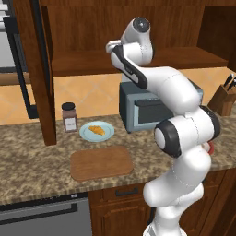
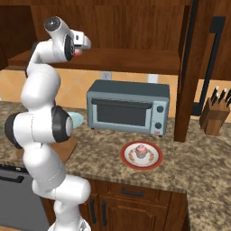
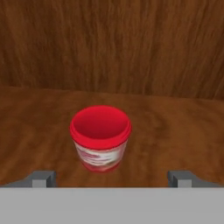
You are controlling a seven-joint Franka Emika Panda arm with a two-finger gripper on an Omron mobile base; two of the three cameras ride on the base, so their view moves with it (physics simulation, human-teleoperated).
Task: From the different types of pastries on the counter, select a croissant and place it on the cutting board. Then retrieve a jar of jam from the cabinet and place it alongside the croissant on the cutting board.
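In the hand view the jar of jam (image 3: 100, 138), red with a whitish band, stands upright on the wooden shelf of the cabinet (image 3: 175, 131). My gripper (image 3: 113, 178) is open, its fingertips (image 3: 42, 178) spread wide on either side just short of the jar, not touching it. The arm reaches up into the cabinet (image 1: 92, 64). Below, the croissant (image 1: 96, 130) lies on a light blue plate (image 1: 107, 135) on the counter (image 1: 32, 156). The cutting board (image 1: 101, 162) lies bare in front of that plate.
A taller dark-lidded brown jar (image 1: 69, 117) stands left of the blue plate. A grey toaster oven (image 2: 128, 107) sits behind, with a pink cupcake (image 2: 141, 151) on a red plate (image 2: 153, 161) before it. A knife block (image 2: 215, 116) stands at the right.
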